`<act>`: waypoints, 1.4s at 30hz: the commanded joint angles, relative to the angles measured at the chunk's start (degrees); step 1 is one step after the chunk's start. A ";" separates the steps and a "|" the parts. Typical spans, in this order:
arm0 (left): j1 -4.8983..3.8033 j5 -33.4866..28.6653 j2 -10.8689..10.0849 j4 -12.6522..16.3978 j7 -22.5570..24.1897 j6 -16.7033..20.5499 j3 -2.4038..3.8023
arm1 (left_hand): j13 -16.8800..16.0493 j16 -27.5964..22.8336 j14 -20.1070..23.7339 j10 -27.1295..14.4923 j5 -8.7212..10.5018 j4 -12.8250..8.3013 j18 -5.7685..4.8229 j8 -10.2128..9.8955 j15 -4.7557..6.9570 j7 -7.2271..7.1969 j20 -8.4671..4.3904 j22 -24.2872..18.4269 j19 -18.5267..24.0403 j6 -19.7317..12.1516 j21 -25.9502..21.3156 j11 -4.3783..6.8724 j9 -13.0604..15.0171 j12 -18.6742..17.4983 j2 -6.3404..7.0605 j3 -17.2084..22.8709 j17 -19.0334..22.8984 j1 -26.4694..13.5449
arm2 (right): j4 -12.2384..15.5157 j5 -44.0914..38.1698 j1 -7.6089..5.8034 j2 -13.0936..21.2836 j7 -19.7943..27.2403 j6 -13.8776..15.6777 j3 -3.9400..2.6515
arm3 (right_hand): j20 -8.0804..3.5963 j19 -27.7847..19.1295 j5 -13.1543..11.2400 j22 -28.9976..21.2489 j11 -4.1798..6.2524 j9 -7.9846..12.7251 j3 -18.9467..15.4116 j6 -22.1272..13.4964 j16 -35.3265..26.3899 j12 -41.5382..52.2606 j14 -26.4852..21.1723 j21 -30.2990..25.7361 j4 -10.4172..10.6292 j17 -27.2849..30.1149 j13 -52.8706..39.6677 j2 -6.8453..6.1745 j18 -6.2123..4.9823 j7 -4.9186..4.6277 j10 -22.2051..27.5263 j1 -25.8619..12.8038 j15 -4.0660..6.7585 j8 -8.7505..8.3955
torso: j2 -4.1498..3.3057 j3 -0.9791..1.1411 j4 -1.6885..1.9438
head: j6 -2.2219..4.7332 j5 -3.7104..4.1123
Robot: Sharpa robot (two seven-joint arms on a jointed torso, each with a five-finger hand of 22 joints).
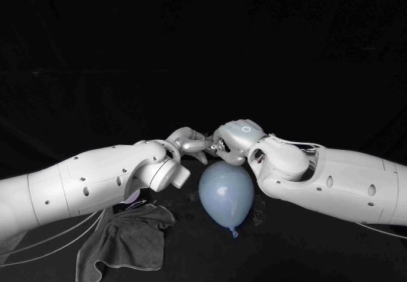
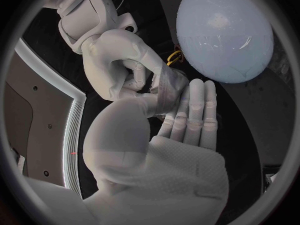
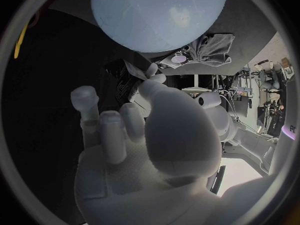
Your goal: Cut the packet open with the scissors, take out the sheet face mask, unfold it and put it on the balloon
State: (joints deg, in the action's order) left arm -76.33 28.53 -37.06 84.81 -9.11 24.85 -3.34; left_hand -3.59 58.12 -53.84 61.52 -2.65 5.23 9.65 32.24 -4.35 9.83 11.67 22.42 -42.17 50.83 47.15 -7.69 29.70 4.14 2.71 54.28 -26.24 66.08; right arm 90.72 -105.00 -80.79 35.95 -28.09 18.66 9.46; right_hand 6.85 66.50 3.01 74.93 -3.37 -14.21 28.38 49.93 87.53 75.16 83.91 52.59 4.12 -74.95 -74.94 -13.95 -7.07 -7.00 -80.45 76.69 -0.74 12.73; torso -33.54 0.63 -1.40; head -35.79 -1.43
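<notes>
A pale blue balloon (image 1: 226, 194) (image 2: 225, 32) (image 3: 159, 12) lies on the black table in front of me, knot toward me. Just behind it my left hand (image 1: 188, 144) (image 2: 181, 115) and right hand (image 1: 229, 141) (image 3: 134, 130) meet above the table. Between them they pinch a small, wrinkled, translucent piece (image 2: 166, 86) (image 3: 127, 76) that looks like the folded sheet face mask. My right hand (image 2: 115, 50) holds it from the right side. A yellow scissors handle (image 2: 174, 58) lies on the table beside the balloon. The piece shows between the hands in the head view.
A crumpled grey cloth (image 1: 127, 238) (image 3: 211, 47) lies to the near left of the balloon. A small pale lilac object (image 1: 132, 201) (image 3: 179, 59), possibly the packet, sits at the cloth's far edge. Both forearms flank the balloon closely.
</notes>
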 commanded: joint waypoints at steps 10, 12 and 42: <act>-0.41 3.20 -0.56 1.25 0.49 -1.07 0.40 | -0.13 -0.09 0.22 -0.06 -0.13 -0.24 0.68 0.53 0.13 -0.08 0.05 -0.01 0.40 0.83 -0.16 0.14 0.22 -0.21 0.06 -0.15 0.22 1.05 | -2.59 -3.59 0.00 0.33 -8.11 -14.03 0.36 | 0.80 -0.72 -0.23 4.67 -1.57 0.82 -3.80 -2.02 0.04 -1.18 0.48 -1.90 3.03 -7.27 -2.18 0.93 -0.53 -2.52 1.18 -1.40 -0.91 -1.84 | 0.00 0.05 -0.05 | -0.30 0.07; -0.41 3.44 -0.65 1.14 -0.05 -0.89 0.40 | -0.14 -0.08 0.20 -0.03 -0.13 -0.29 0.69 0.55 0.14 -0.09 0.05 0.01 0.38 0.85 -0.12 0.15 0.22 -0.19 0.08 -0.15 0.23 1.09 | -2.64 -4.15 -0.09 0.38 -8.32 -15.31 0.36 | 0.96 -0.81 -0.23 4.61 -1.75 0.87 -4.36 -1.75 0.01 -1.30 0.40 -2.15 3.88 -7.16 -2.04 1.36 -0.56 -2.69 1.29 -1.79 -1.08 -1.92 | 0.01 0.05 -0.06 | -0.29 0.07; -0.41 2.62 -0.53 0.69 1.20 -0.78 0.39 | -0.16 0.08 -0.05 0.27 -0.13 -0.57 0.75 0.67 0.24 -0.19 -0.01 0.17 0.24 1.03 0.24 0.24 0.26 -0.11 0.24 -0.05 0.38 1.43 | -0.11 13.42 -0.19 2.50 4.57 6.35 0.38 | 0.46 1.84 -0.25 5.65 -0.53 0.50 -4.50 5.52 0.99 2.37 2.45 1.28 5.99 -9.73 -4.50 1.32 -0.10 -1.25 -1.38 0.21 -0.22 0.07 | -0.03 0.04 -0.01 | -0.01 0.29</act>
State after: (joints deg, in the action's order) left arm -76.64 31.52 -37.49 85.54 -9.12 23.77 -3.02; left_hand -3.66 58.11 -53.77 61.53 -2.62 4.88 9.26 32.26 -4.50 9.62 11.67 22.50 -42.18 51.11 47.15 -7.69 29.83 4.16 3.19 54.31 -25.95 66.82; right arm 91.03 -95.51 -80.96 38.32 -24.90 23.43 9.85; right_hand 7.39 68.05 3.01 74.90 -4.00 -13.74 23.74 55.19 88.37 77.52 84.02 54.04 9.89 -74.95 -74.92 -13.05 -6.95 -8.27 -81.69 77.00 -1.20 12.62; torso -33.53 0.69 -1.43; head -35.80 -1.20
